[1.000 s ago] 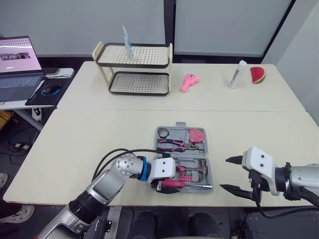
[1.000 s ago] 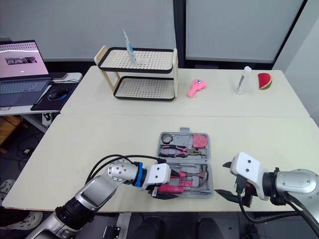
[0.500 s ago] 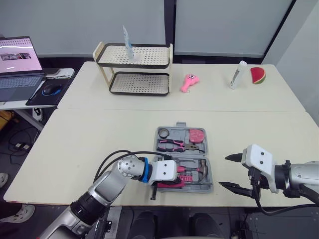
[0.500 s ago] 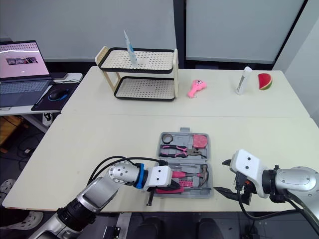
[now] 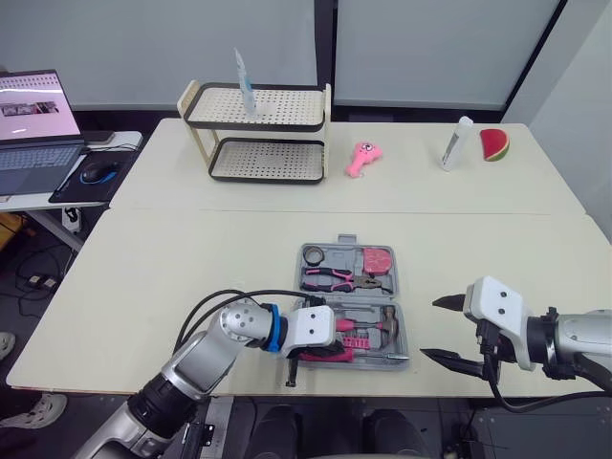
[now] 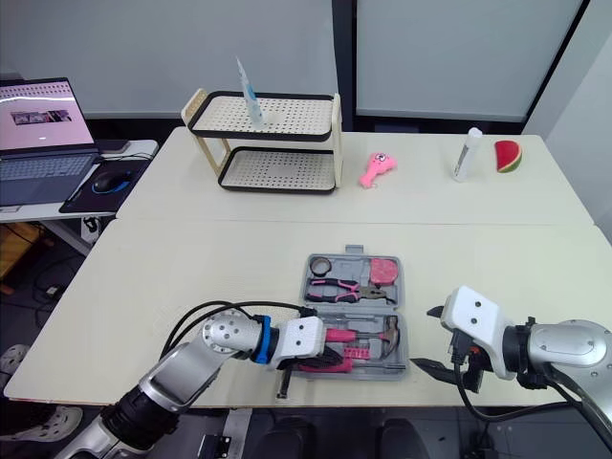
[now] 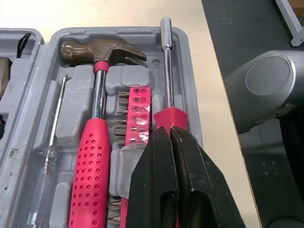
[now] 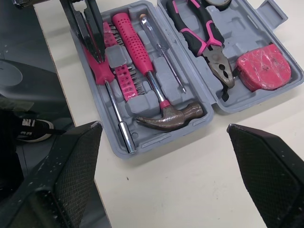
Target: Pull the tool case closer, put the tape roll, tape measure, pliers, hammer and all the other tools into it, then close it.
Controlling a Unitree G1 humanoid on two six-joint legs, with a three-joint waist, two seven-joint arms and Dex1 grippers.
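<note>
**At the tabletop's front edge: tools look packed, closing comes next**

Near the middle of the front edge of the tabletop [image 5: 191,277], the tool case [image 8: 156,142] lies open and flat. Its near half almost reaches that edge. Every moulded slot I can see is filled, so I judge the packing step to be at its end, with only the closing left.

The hammer [image 7: 95,142] lies in the near half. The pliers [image 5: 335,278] are in the far half, and the pink-handled driver [image 7: 166,61] sits along the near half's outer wall. The tape measure [image 5: 379,259] is in the far right compartment and the tape roll [image 5: 315,254] in the far left one. A bit strip [image 7: 135,118] lies between the hammer and the driver.

The left gripper [image 7: 168,135] has its fingers pressed together. Their tips rest on top of the driver's pink handle, not around it, so it appears to grasp nothing. To my eye it is pushing the driver home.

The right gripper [image 5: 430,330] is spread wide and empty, just beside the case's right side and not touching it.

The next move calls for lifting the left fingers clear of the near half. After that, one half can be folded over the other without catching a handle.
</note>
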